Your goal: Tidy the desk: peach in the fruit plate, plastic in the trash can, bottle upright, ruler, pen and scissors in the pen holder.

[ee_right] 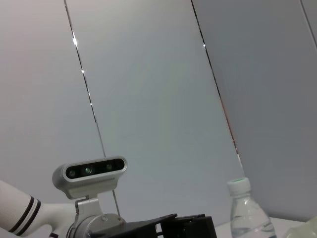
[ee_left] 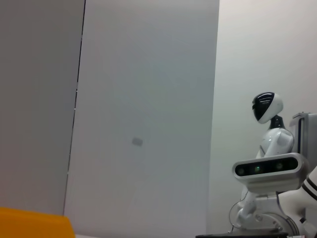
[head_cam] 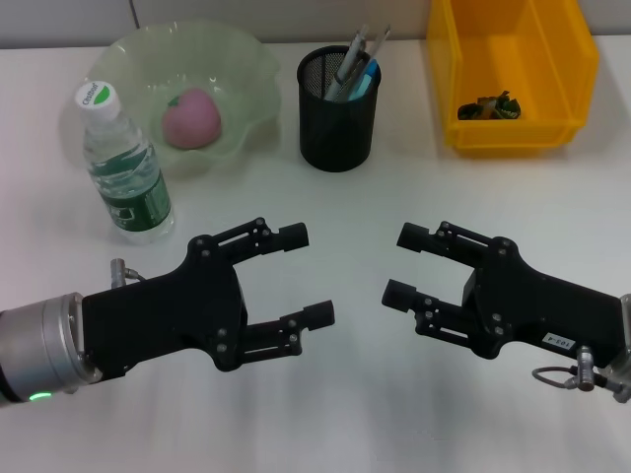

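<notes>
Left tool (head_cam: 308,275) and right tool (head_cam: 402,264): I saw both spread, empty, facing each other well above the counter (head_cam: 345,404). Water bottle (head_cam: 123,168) stood upright. Peach (head_cam: 191,119) lay in the green fruit plate (head_cam: 246,59). Mesh pen holder (head_cam: 338,118) held pens. Crumpled plastic (head_cam: 493,105) sat in the yellow bin (head_cam: 513,138).

1. One pink round peach (head_cam: 190,119), in one pale green wavy-edged glass fruit plate (head_cam: 118,54).
2. One clear plastic water bottle (head_cam: 125,171), white cap, green label.
3. One black wire-mesh pen holder (head_cam: 338,118); exact count of items inside unclear, at least three.
4. One yellow plastic bin (head_cam: 513,69) with one dark crumpled plastic scrap (head_cam: 490,106).
5. Two black grippers: left gripper (head_cam: 310,275), right gripper (head_cam: 402,264).
</notes>
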Controlling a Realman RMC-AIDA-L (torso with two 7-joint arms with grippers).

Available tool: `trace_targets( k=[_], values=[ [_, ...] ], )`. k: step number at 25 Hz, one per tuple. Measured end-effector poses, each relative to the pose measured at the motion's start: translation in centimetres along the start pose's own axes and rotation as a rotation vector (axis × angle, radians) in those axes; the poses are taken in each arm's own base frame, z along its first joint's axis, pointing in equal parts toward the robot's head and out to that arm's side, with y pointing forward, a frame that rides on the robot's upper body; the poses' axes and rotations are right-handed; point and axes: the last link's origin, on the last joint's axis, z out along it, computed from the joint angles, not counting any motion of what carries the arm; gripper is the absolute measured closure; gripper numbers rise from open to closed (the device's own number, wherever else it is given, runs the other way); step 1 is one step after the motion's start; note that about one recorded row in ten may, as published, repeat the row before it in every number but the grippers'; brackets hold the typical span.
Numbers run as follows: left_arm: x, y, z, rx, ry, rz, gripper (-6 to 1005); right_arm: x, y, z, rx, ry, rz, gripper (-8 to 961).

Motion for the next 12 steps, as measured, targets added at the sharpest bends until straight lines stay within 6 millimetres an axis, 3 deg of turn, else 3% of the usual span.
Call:
trace_targets(
  k=[12],
  values=[
    [0.2, 0.73, 0.2, -0.04, 0.026, 0.069, 214, -0.05, 0.19, -0.08, -0.004, -0.011, 0.003, 259]
  ],
)
